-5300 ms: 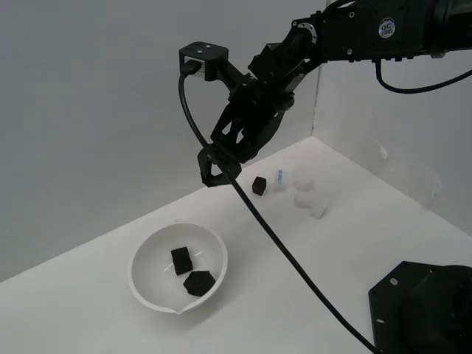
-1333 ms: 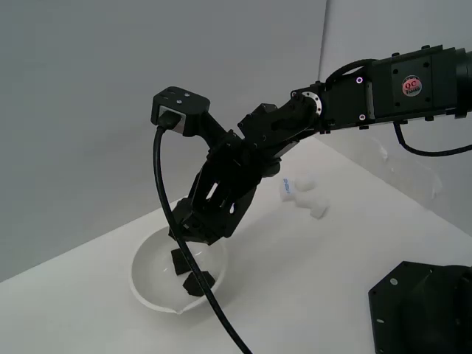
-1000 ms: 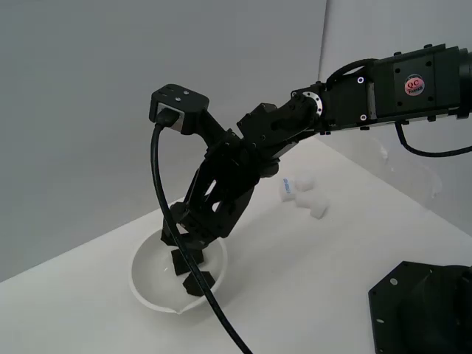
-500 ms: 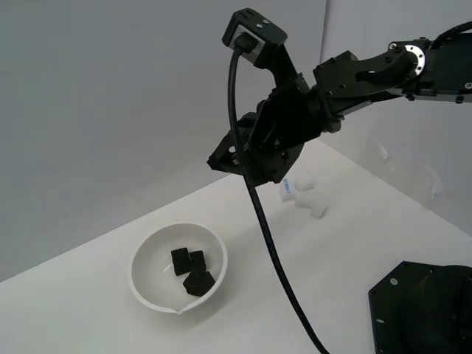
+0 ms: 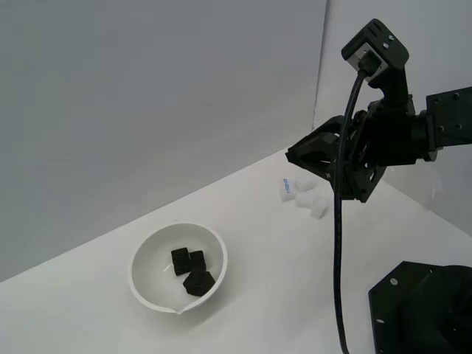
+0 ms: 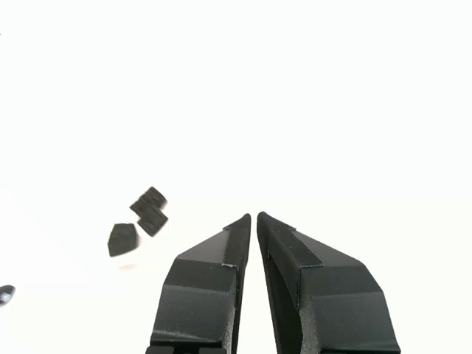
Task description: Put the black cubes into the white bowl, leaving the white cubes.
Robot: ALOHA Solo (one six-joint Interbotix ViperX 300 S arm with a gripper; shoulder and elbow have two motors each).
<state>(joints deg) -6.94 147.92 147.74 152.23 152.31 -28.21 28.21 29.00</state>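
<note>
1. All three black cubes [image 5: 191, 269] are sitting inside your white bowl [image 5: 147, 291], clustered toward the exterior view's right side of the bowl floor. They're touching or nearly touching each other.
2. On direction: cubes have no long axis, but they're each turned a bit differently. The one nearest the bowl's front rim sits corner-on to the camera, while the other two sit side by side behind it.
3. The bowl is upright, with a small pouring lip pointing toward the camera.
4. The white cubes [image 5: 306, 195] are bunched on the table well apart from the bowl, near the back corner. One shows a blue mark [image 5: 283, 188].
5. Your gripper [image 6: 254, 216] is up in the air above the white cubes. Its jaws are pinched almost together with nothing between them.
</note>
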